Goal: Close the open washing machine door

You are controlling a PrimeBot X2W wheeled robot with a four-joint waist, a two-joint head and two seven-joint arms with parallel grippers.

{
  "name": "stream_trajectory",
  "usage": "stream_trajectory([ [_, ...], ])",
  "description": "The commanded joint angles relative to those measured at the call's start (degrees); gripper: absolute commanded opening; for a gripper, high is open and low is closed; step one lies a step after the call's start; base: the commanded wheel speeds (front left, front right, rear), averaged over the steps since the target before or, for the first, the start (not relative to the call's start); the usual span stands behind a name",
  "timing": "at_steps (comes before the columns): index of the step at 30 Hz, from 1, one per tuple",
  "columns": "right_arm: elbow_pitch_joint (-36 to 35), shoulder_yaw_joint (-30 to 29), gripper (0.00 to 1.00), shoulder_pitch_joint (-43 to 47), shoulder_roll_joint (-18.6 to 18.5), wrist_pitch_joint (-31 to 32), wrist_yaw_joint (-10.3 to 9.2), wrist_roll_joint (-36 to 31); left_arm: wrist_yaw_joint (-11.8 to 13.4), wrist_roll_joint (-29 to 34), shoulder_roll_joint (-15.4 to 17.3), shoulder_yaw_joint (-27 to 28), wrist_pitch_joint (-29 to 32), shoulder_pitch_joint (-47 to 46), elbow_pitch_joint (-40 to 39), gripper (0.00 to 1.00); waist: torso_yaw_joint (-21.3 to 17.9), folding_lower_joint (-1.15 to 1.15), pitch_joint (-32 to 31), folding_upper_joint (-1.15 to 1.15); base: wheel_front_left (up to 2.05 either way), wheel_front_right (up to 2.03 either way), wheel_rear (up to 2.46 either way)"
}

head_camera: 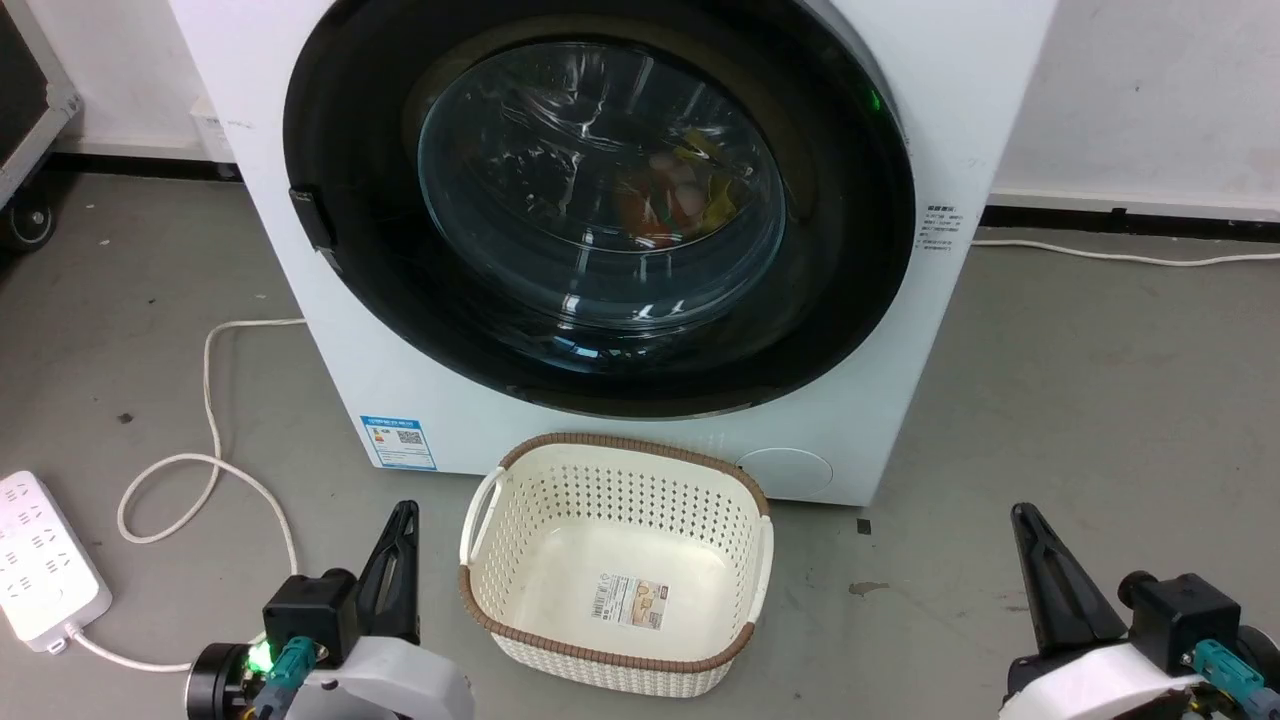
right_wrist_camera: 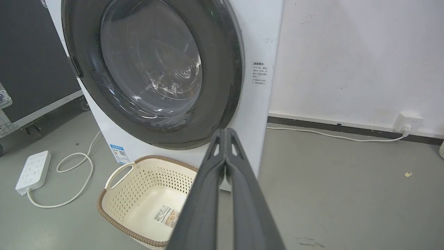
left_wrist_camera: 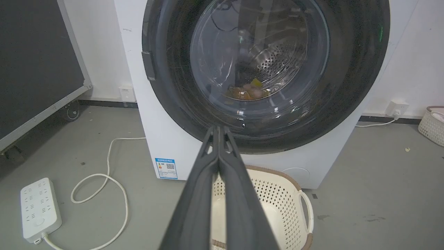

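Left gripper and right gripper clenched, empty — washing machine door seemingly flush.

The head camera looks steeply down at the front of the washing machine and the basket. Both wrist cameras face them from lower: left nearly straight on, right obliquely from the right.

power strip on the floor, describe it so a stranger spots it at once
From the white washing machine, follow the looped white cord across the grey floor, leftward in the head view. The power strip lies flat at its end: a solid white slab with rows of sockets, unlike the perforated cream basket.
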Motion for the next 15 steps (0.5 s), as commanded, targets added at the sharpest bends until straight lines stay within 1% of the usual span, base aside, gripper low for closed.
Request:
stream_trajectory([
  [1,-0.5,0.1,0.0,-0.5,0.1,0.2,-0.02,-0.4,0.3,0.5,0.0,0.1,0.3,0.6,-0.5,0.0,0.0,0.0,0.0,0.0,0.0,0.0,0.0],
  [15,-1.2,0.7,0.0,-0.6,0.1,1.9,-0.03,-1.2,0.8,1.6,0.1,0.4,1.9,0.8,-1.8,0.0,0.2,0.0,0.2,0.0,0.0,0.0,0.0],
])
